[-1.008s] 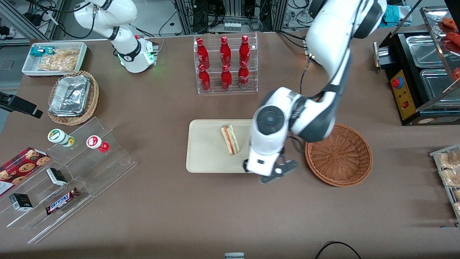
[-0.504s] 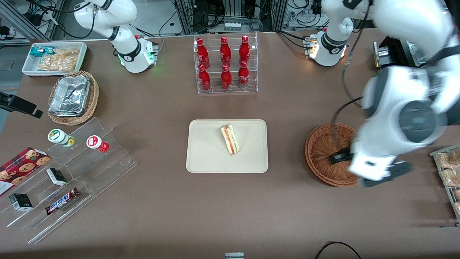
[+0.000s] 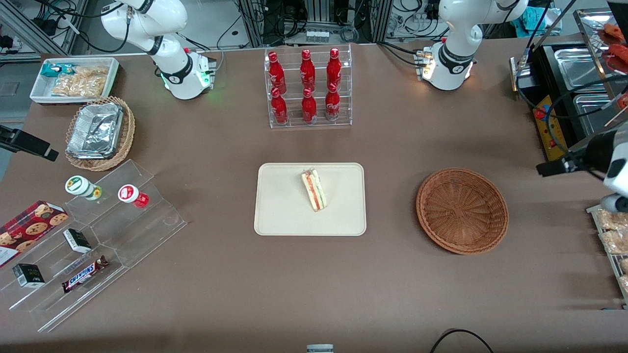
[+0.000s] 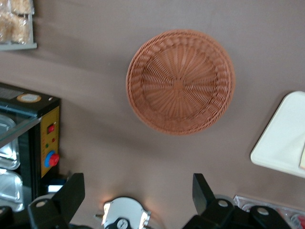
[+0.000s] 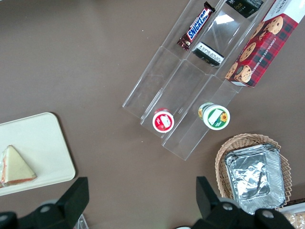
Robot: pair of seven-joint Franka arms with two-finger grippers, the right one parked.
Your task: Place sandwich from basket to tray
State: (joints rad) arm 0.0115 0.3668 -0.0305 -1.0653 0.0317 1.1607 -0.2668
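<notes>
Pale bread marks the sandwich (image 3: 314, 190), a wedge lying on the cream tray (image 3: 279, 215) near its middle. Beside the tray, toward the working arm's end of the brown counter (image 3: 314, 284), the woven basket (image 3: 462, 211) sits empty. High up and off to the right of the basket, the gripper (image 4: 138, 193) hangs released, holding nothing. Placement looks complete; a good finish means retreating clear of both without disturbing them.
</notes>
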